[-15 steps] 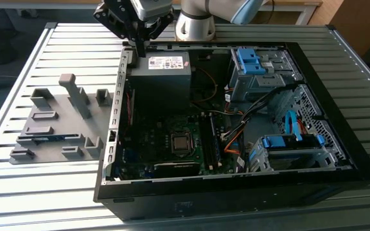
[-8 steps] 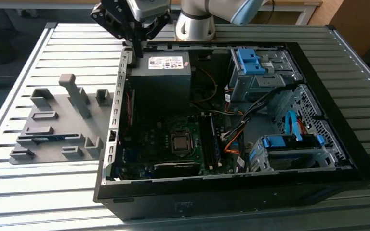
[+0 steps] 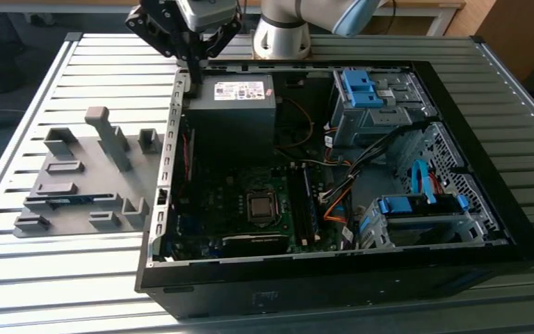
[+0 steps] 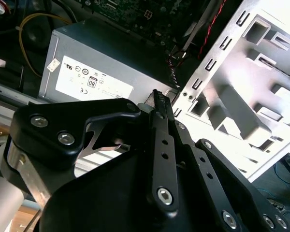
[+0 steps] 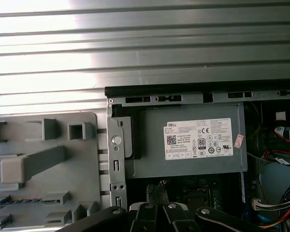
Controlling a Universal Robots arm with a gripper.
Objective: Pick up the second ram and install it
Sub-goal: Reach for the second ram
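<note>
Overhead, closed claw (image 3: 195,69) above case edge (image 3: 176,104); second ram (image 3: 63,201) well apart.

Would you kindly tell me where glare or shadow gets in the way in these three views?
In the first wrist view, glare bleaches bands of the ribbed metal table; in the second wrist view, the grey plastic fixture with upright blocks is washed nearly white; in the exterior view, the open black computer case is dark inside, its green motherboard dim.
</note>
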